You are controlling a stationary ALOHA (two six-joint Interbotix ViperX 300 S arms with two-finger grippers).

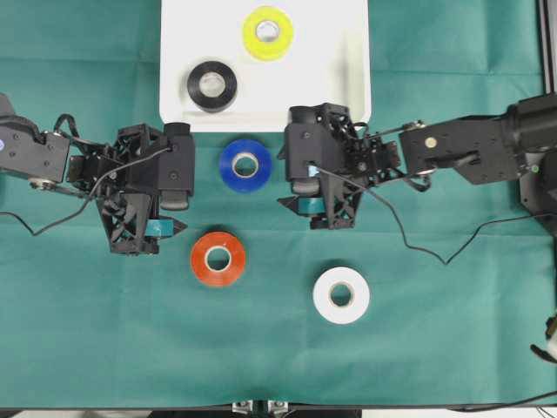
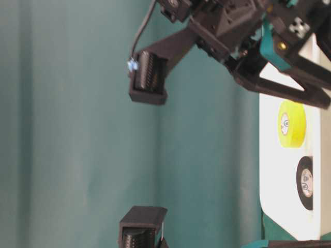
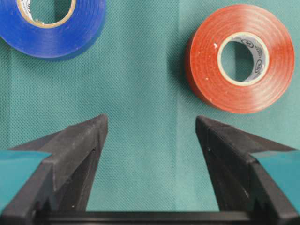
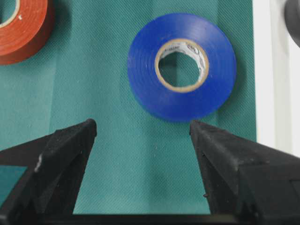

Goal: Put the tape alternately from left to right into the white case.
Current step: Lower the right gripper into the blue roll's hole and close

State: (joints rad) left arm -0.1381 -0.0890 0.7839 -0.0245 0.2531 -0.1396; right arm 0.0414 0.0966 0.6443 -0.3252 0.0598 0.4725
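**Tape count: two rolls in, three in sight on the cloth**

Tape is split between the case and the cloth. The white case [image 1: 348,78] lies at the top middle of the overhead view and already holds two rolls: the yellow roll [image 1: 267,33] near its far edge and the black roll [image 1: 211,85] nearer the front left. Both lie flat and apart from each other.

Three rolls lie on the green cloth [image 1: 452,331]. The blue roll [image 1: 244,164] is just below the case's front rim, between the two grippers. The red roll [image 1: 218,258] is lower and a little left; the white roll [image 1: 341,295] is lower right, well apart from the rest. No teal roll shows in any view.

The right gripper [image 4: 143,136] has its jaws spread wide and empty, with the blue roll just ahead of the tips and slightly toward the right jaw. The left gripper [image 3: 150,133] is likewise spread and empty, over bare cloth, with the red roll ahead to its right.

Judging from this, less than half of the job is done. The blue roll looks like the next pick, by the right arm; red and white would follow.
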